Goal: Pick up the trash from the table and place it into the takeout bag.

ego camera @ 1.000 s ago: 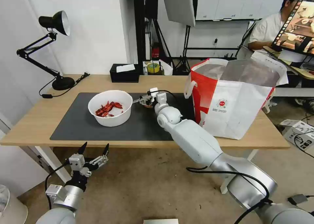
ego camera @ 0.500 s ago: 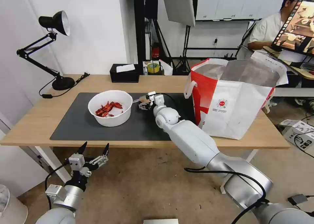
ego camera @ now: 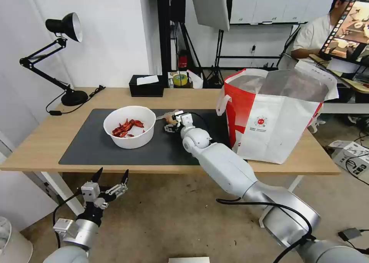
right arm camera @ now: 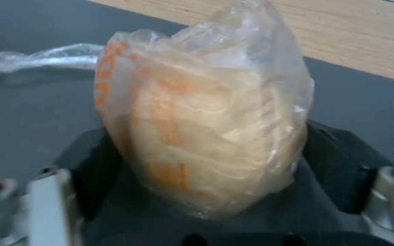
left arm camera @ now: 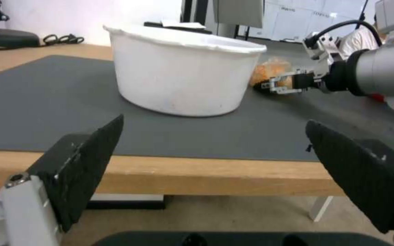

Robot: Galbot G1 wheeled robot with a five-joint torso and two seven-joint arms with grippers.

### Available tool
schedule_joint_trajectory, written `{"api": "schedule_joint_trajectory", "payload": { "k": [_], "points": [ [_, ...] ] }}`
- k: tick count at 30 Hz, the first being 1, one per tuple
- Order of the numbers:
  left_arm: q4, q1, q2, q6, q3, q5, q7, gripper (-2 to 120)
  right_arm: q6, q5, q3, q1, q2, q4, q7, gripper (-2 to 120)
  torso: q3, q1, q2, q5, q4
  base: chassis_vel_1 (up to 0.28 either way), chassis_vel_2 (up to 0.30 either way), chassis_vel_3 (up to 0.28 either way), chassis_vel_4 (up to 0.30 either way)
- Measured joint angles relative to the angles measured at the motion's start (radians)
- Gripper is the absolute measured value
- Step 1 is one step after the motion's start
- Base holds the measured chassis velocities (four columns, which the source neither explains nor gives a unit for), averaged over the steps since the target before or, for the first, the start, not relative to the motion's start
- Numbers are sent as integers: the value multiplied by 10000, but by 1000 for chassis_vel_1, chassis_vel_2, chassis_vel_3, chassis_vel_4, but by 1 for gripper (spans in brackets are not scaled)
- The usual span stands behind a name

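Note:
On the dark mat (ego camera: 96, 147) of the table (ego camera: 46, 140) stands a white bowl (ego camera: 129, 126) (left arm camera: 183, 75) holding red shells. Just right of it lies the small clear bag of yellowish stuff (ego camera: 169, 117) (left arm camera: 270, 70) (right arm camera: 206, 136). My right gripper (ego camera: 170, 125) (left arm camera: 284, 83) is low over the mat, open, and its fingers (right arm camera: 87, 164) stand on either side of that bag. The takeout bag (ego camera: 273, 117) stands open at the table's right end. Below the table's front edge hangs my left gripper (ego camera: 109, 182) (left arm camera: 220, 160), open and holding nothing.
A black desk lamp (ego camera: 63, 26) stands at the table's back left. A black tissue box (ego camera: 146, 86) sits at the back edge, and a roll of tape (ego camera: 179, 79) is behind the table. The right arm stretches across the mat between the bowl and the takeout bag.
My right gripper has come down and a little nearer to me, settling around the small bag on the mat. The left arm has stayed where it was.

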Motion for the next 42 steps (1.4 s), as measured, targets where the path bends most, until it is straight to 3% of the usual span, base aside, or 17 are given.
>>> {"api": "schedule_joint_trajectory", "payload": {
  "k": [6, 9, 13, 15, 18, 19, 23, 33, 42],
  "points": [
    [-100, 60, -7, -5, -14, 24, -1, 100, -21, -2, 6, -19, -35, 15, 67, 68, -1, 0, 0, 0, 0, 0, 0, 0, 0],
    [-101, 102, -13, -16, -29, 26, -3, 100, -66, -1, 7, -65, -40, 61, 72, 52, -1, -1, 0, 1, 1, 0, 0, 0, 0],
    [-103, 119, -11, -25, -39, 26, -5, 100, -79, 1, 7, -101, -63, 105, 78, 43, -1, -1, 0, 0, 2, 0, 0, 0, 0],
    [-123, 126, -7, -27, -43, 26, -6, 100, -74, 6, 4, -137, -133, 166, 79, 31, -1, -1, 1, 0, 2, 0, 0, 0, 0],
    [-127, 129, -6, -27, -45, 26, -7, 100, -43, 17, 1, -156, -178, 211, 79, 26, 0, -1, 0, 1, 2, 0, 0, 0, 0],
    [-129, 150, -8, -27, -45, 26, -11, 100, 69, 33, -9, -205, -289, 351, 82, 17, 0, 0, 0, 0, 0, 0, 0, 0, 0],
    [-137, 172, -22, -27, -42, 36, -15, 100, 269, 0, -68, -335, -619, 906, 150, 8, 0, 0, -1, 0, 1, 0, 0, 0, 0],
    [-163, 174, -32, -30, 9, 72, -32, 100, 820, -627, -92, -1207, -2260, 3611, 460, 7, 0, 0, 0, 2, -1, 0, 0, 0, 0],
    [-163, 154, -106, -30, 133, 184, -50, 100, 1707, -1319, 866, -3107, -3934, 6936, 363, 7, -1, -1, 0, 1, -1, 0, 0, 0, 0]
  ]
}}
